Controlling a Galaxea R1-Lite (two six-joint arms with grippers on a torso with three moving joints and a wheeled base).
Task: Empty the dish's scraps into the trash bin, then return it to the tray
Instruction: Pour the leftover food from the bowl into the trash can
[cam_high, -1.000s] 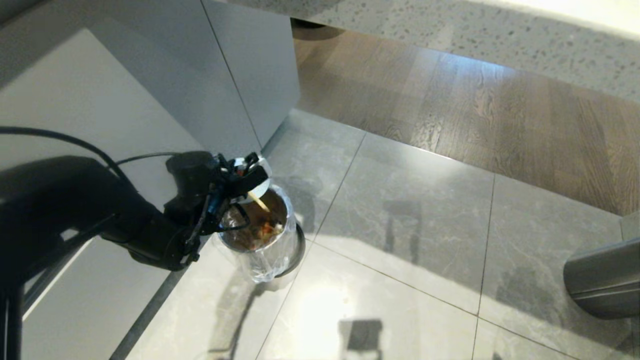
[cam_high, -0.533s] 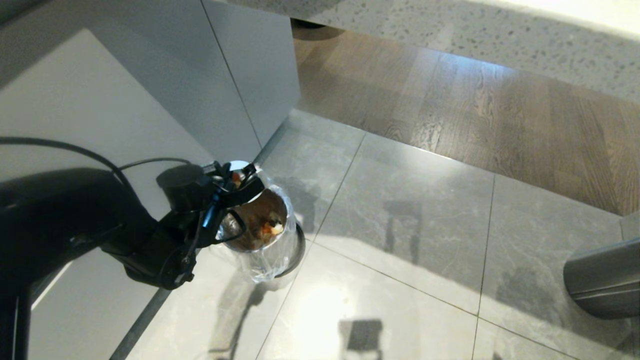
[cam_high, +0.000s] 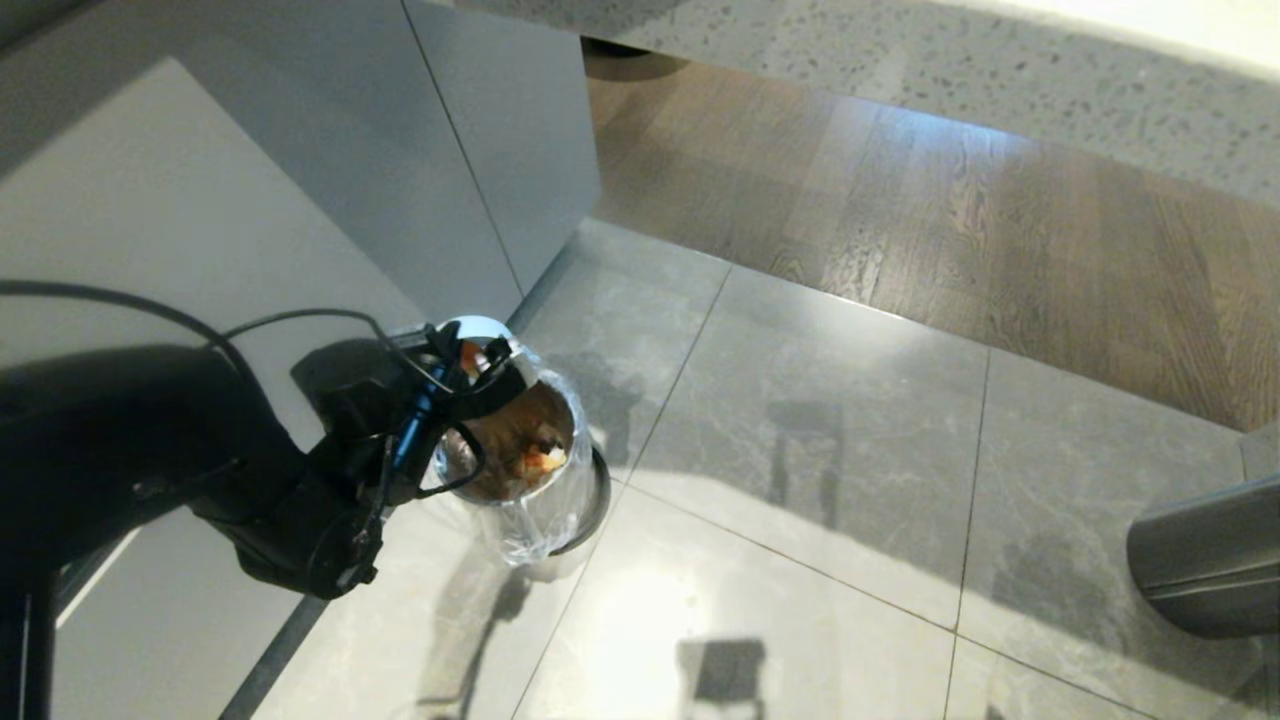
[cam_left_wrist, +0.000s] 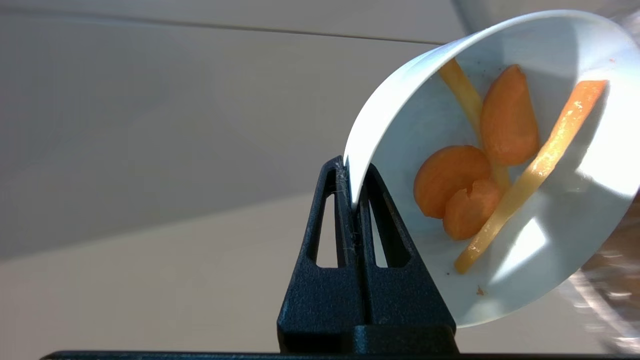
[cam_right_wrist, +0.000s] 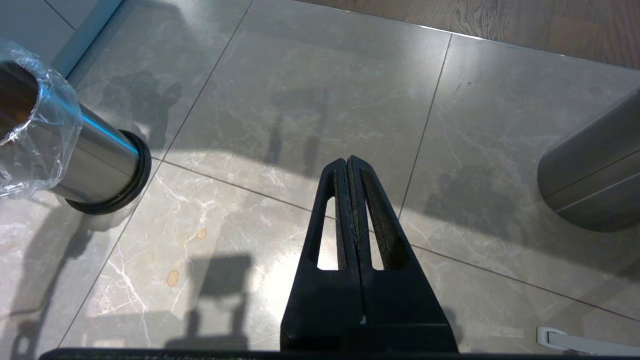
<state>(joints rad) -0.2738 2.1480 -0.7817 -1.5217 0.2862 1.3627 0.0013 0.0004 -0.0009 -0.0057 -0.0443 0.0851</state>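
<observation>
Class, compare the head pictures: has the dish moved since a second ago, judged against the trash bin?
Yes. The dish, pinched by the left gripper, has shifted slightly left and turned more upright over the far rim of the trash bin, which stayed put.

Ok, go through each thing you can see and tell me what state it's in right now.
left gripper: shut on the dish rim, over the bin.
dish: tilted, scraps inside it.
trash bin: upright, bag-lined, food inside.
right gripper: shut, empty, above the floor tiles.
steel cylinder: on the floor, untouched.

Left gripper (cam_left_wrist: 354, 185) fingers pinched tight; right gripper (cam_right_wrist: 348, 172) fingers together, idle.
</observation>
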